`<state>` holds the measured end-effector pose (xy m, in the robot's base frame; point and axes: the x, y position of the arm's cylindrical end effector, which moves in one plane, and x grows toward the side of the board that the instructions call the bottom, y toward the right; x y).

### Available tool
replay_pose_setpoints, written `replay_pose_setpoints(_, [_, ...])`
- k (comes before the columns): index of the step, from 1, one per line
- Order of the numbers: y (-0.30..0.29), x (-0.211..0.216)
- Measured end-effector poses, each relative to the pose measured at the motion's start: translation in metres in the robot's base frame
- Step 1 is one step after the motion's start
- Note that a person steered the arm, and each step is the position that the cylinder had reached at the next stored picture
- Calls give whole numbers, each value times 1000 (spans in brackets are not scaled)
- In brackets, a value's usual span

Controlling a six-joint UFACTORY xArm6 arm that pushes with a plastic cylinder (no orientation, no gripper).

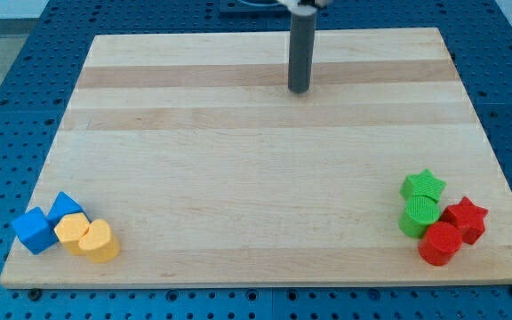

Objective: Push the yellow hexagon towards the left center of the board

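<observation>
The yellow hexagon [71, 232] lies near the board's bottom left corner, touching a yellow heart-shaped block [99, 242] on its right and a blue block [64, 208] above it. My tip [300, 90] rests on the board near the view's top, a little right of centre, far from the yellow hexagon and touching no block.
A blue cube [34, 230] sits left of the yellow hexagon at the board's edge. At the bottom right are a green star [424, 186], a green cylinder [419, 215], a red star [466, 220] and a red cylinder [439, 244]. The wooden board [256, 151] lies on a blue perforated table.
</observation>
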<state>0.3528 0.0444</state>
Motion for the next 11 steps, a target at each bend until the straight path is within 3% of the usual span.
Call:
replay_pose_setpoints(1, [-30,71])
replay_pose_setpoints(3, [-44,163])
replay_pose_setpoints(4, [-72,228])
replay_pose_setpoints(5, [-105,264])
replay_pose_setpoints(9, [-180,265])
replay_pose_setpoints(11, [-275,265])
